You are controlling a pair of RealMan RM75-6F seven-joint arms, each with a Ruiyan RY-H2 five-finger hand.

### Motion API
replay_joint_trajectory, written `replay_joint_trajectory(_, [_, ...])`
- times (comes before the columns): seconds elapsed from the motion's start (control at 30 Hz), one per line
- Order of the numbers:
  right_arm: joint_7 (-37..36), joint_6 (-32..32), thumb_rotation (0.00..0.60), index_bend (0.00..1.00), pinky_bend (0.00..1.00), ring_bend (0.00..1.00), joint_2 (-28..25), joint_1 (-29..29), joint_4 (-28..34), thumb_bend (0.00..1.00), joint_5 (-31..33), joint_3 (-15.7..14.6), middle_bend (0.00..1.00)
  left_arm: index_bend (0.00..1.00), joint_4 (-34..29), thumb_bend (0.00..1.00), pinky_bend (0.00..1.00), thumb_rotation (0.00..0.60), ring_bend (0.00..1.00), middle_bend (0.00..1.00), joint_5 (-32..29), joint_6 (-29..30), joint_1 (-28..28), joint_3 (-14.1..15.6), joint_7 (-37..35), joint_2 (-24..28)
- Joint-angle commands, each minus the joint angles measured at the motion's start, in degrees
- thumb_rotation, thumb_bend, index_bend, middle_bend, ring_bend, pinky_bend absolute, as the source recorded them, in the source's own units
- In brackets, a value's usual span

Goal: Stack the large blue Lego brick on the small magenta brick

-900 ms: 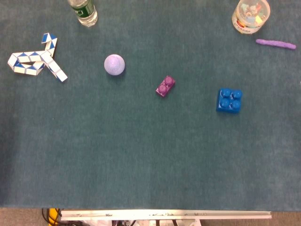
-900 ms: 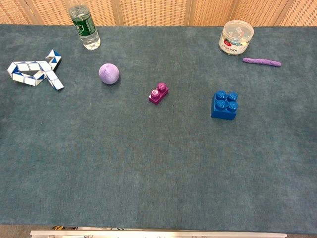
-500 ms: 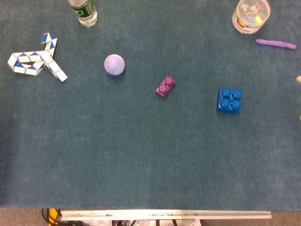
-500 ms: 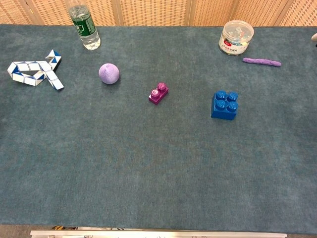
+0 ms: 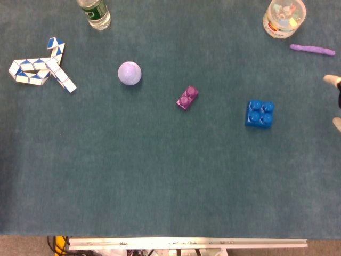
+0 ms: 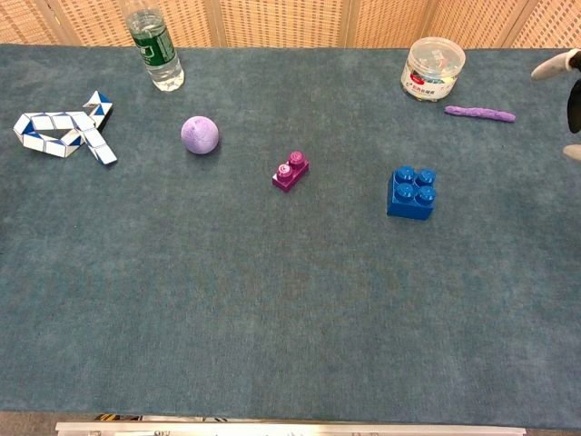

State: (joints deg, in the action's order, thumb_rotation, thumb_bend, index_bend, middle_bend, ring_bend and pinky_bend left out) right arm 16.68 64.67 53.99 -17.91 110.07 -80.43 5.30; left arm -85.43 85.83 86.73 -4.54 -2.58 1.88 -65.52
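My right hand [image 6: 565, 86] shows only at the right edge of both views: a couple of pale fingertips [image 5: 331, 80] spread apart, with nothing between them that I can see, so I take it as released and empty, though most of the hand lies outside the frame. My left hand is out of sight in both cameras.

The large blue brick [image 5: 259, 113] sits studs up on the green table cover [image 5: 160, 176], right of centre and nearest to my right hand, so that is the hand for the job. The small magenta brick [image 5: 187, 98] lies well apart from it to the left, tilted at an angle, with the lilac ball [image 5: 129, 73] further left again.

The step in hand is the reach. To do it well I would come over the blue brick from above and the right, fingers wide, and close on two opposite side walls, not on the studs, so the underside stays free to seat. The magenta brick is narrow and skewed, so I should turn the blue one to match its angle before lowering, and press straight down. I judge a sideways push would simply slide the small brick across the cloth
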Motion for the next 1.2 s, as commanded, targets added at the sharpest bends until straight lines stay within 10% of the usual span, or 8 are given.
replay_joint_trajectory(0.03, [3.38, -5.30, 0.600, 0.18, 0.81, 0.74, 0.15, -3.73, -0.06, 0.24, 4.24, 0.79, 0.68, 0.22, 0.06, 0.21, 0.15, 0.600, 0.19, 0.20, -0.11, 0.15, 0.15, -0.02, -0.16, 0.04])
replay_joint_trajectory(0.4, [11.20, -17.29, 0.600, 0.06, 0.85, 0.94, 3.94, -12.63, -1.50, 0.35, 17.43, -0.12, 0.85, 0.22, 0.23, 0.21, 0.15, 0.600, 0.19, 0.20, -0.14, 0.27, 0.41, 0.07, -0.39, 0.04])
replay_joint_trajectory(1.03, [18.81, -20.03, 0.600, 0.06, 0.86, 0.96, 12.50, -21.99, -6.05, 0.34, 33.67, -4.68, 0.86, 0.22, -0.36, 0.21, 0.15, 0.600, 0.19, 0.20, 0.11, 0.27, 0.55, 0.22, 0.39, 0.28])
replay_joint_trajectory(1.2, [19.56, -20.02, 0.600, 0.06, 0.86, 0.96, 14.48, -24.09, -7.69, 0.17, 36.92, -5.67, 0.86, 0.22, -0.43, 0.21, 0.15, 0.600, 0.19, 0.20, 0.25, 0.21, 0.53, 0.29, 0.52, 0.31])
